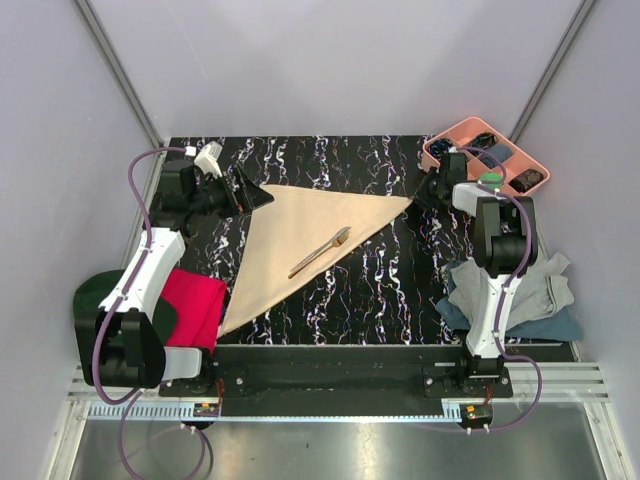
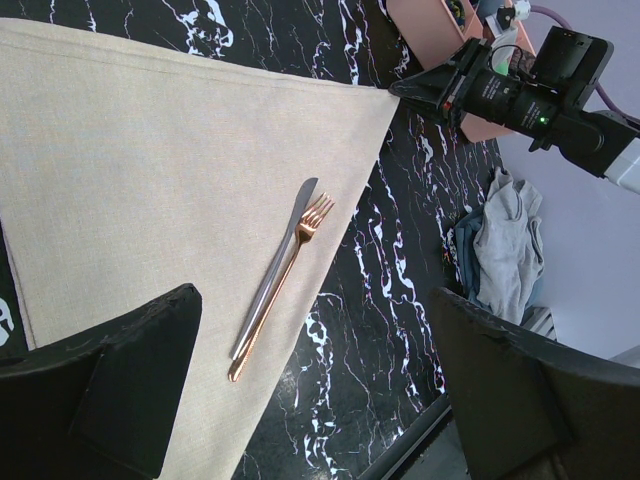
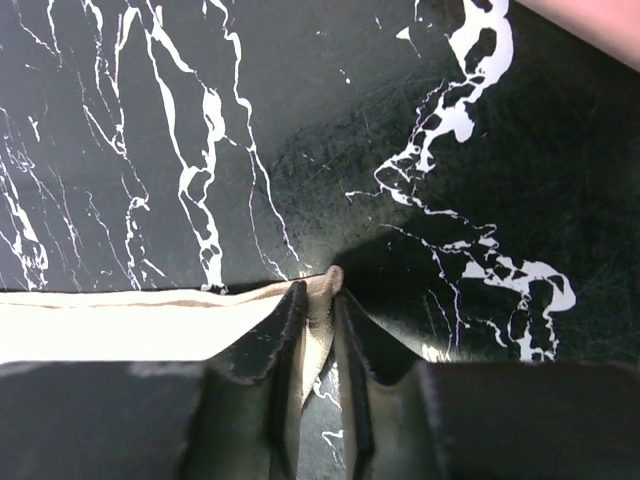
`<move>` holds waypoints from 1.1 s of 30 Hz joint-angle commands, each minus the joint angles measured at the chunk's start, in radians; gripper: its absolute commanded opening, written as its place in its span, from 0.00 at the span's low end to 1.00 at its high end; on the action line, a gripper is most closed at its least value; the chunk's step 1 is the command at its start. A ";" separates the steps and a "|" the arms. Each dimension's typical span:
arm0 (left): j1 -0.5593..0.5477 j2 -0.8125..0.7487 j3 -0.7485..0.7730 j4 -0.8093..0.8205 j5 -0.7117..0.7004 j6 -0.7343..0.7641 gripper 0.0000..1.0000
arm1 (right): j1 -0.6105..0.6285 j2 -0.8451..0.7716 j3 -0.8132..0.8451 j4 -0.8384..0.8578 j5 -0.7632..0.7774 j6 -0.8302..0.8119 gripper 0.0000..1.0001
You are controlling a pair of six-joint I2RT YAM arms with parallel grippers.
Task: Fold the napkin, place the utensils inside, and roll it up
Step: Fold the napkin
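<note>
The beige napkin (image 1: 290, 240) lies folded into a triangle on the black marble table (image 1: 380, 290). Its long point reaches toward the back right. Two utensils (image 1: 320, 251), a fork and a knife, lie side by side on its middle and show clearly in the left wrist view (image 2: 280, 275). My right gripper (image 3: 318, 300) pinches the napkin's (image 3: 100, 325) right tip, with cloth bunched between the jaws; overhead it sits at that corner (image 1: 420, 195). My left gripper (image 2: 315, 390) hangs open above the napkin (image 2: 150, 170), near its back-left corner (image 1: 255, 196), holding nothing.
A pink tray (image 1: 485, 155) with dark items stands at the back right, just behind the right gripper. Grey and blue cloths (image 1: 520, 290) are heaped by the right arm's base. A red cloth (image 1: 195, 305) and a green one (image 1: 95, 295) lie at the left.
</note>
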 commanded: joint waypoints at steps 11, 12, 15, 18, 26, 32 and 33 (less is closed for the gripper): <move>-0.001 -0.004 0.003 0.047 0.028 0.005 0.98 | -0.004 -0.045 0.058 -0.036 0.045 -0.049 0.00; -0.001 -0.004 0.003 0.047 0.030 0.004 0.98 | -0.005 -0.056 0.064 -0.045 0.050 -0.059 0.00; -0.001 -0.002 0.001 0.047 0.033 0.004 0.98 | -0.011 -0.082 0.096 -0.070 0.056 -0.072 0.00; -0.001 -0.002 0.001 0.048 0.033 0.004 0.98 | -0.042 -0.103 0.118 -0.087 0.068 -0.082 0.00; -0.003 -0.007 0.000 0.050 0.034 0.001 0.98 | -0.065 -0.189 0.095 -0.104 0.036 -0.107 0.00; -0.006 -0.010 -0.002 0.057 0.037 -0.002 0.98 | 0.002 -0.287 0.026 -0.070 -0.042 -0.092 0.00; -0.006 -0.012 -0.002 0.056 0.037 -0.002 0.98 | 0.019 -0.312 0.017 -0.065 -0.044 -0.090 0.00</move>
